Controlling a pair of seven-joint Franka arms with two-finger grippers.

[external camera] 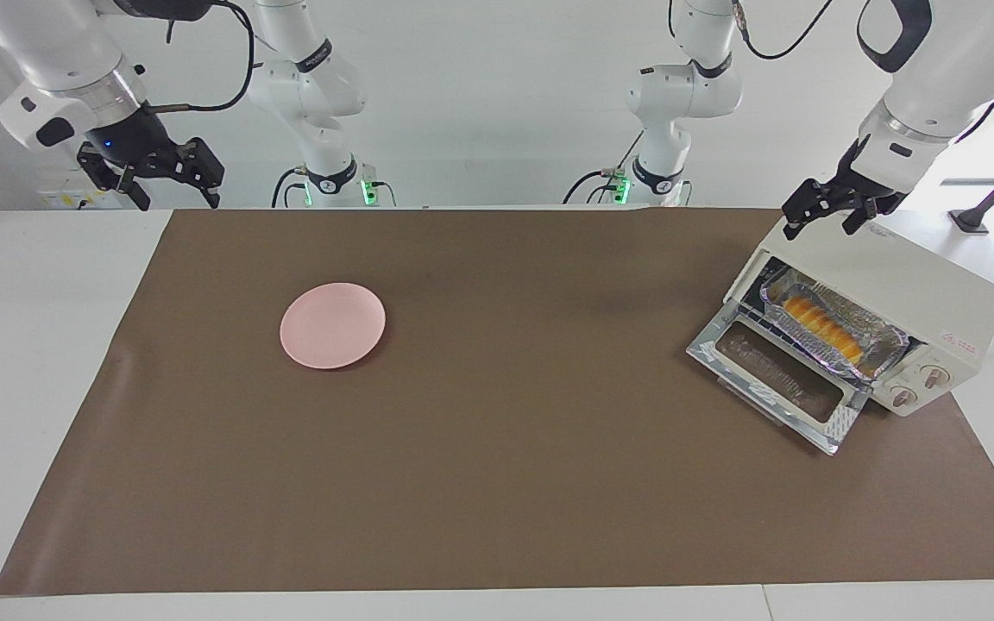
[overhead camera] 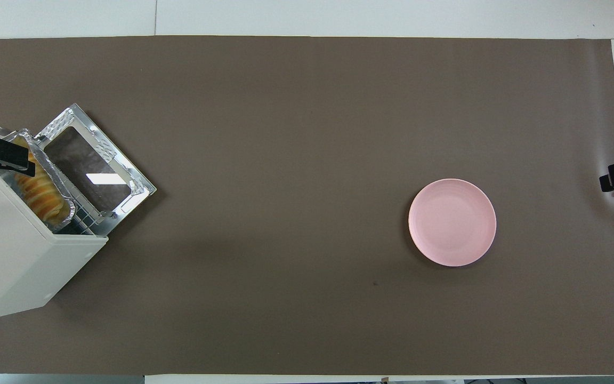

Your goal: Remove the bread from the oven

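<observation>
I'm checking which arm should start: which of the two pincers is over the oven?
The left pincer, open, is over the oven above the bread. The right pincer, also open, waits off the mat at the other end.

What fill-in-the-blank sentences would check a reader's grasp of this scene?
1. The oven door is ____.
2. The bread lies in a ____ tray inside the oven.
3. The pink plate holds ____.
4. The left end effector is over the ____; the right end effector waits at its own end.

Missing words: open; foil; nothing; oven
</observation>
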